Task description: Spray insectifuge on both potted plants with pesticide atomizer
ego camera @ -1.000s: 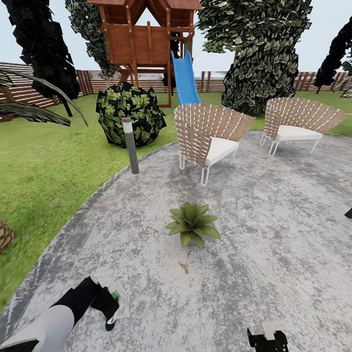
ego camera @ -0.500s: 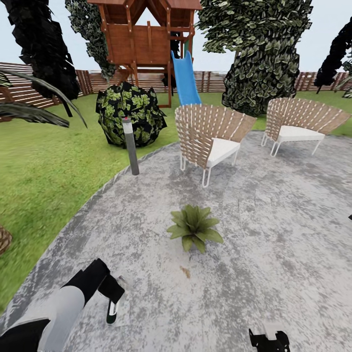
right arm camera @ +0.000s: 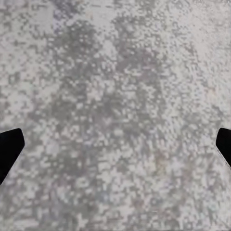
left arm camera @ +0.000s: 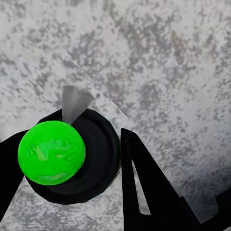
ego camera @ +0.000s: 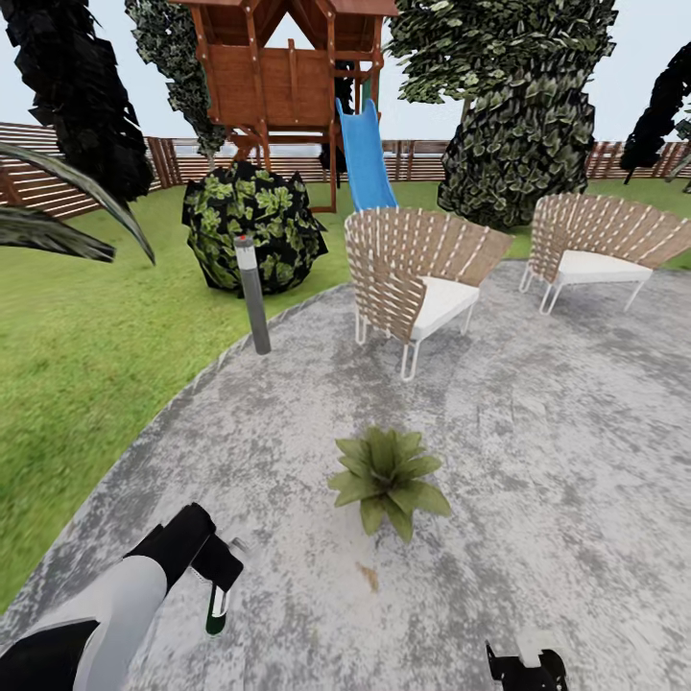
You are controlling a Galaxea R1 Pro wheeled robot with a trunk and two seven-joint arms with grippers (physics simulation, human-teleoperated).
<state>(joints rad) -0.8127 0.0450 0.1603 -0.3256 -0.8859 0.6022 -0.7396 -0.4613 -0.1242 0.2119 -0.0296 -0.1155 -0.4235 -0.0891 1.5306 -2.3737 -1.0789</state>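
My left gripper (ego camera: 217,576) is shut on the pesticide atomizer (ego camera: 217,607), a round dark bottle with a bright green top, held upright over the patio at the lower left. In the left wrist view the atomizer (left arm camera: 62,156) shows end-on as a bright green cap in a dark ring between my black fingers (left arm camera: 144,187). One potted plant (ego camera: 387,477), a low rosette of pointed green leaves, sits on the stone ahead and to the right of the bottle. My right gripper (ego camera: 524,667) is at the bottom edge, open over bare stone (right arm camera: 115,115). A small grey cone of mist is visible at the nozzle.
The round grey patio (ego camera: 537,451) meets lawn (ego camera: 86,355) on the left. A grey bollard lamp (ego camera: 252,296) stands at the patio edge. Two wicker chairs (ego camera: 413,274) (ego camera: 600,250) stand behind the plant. A bush (ego camera: 251,223), playset with blue slide (ego camera: 365,158) and fence lie beyond.
The whole view has shifted, so the camera moved closer to the plant. My left arm rose with the atomizer, then held nearly still in the picture.
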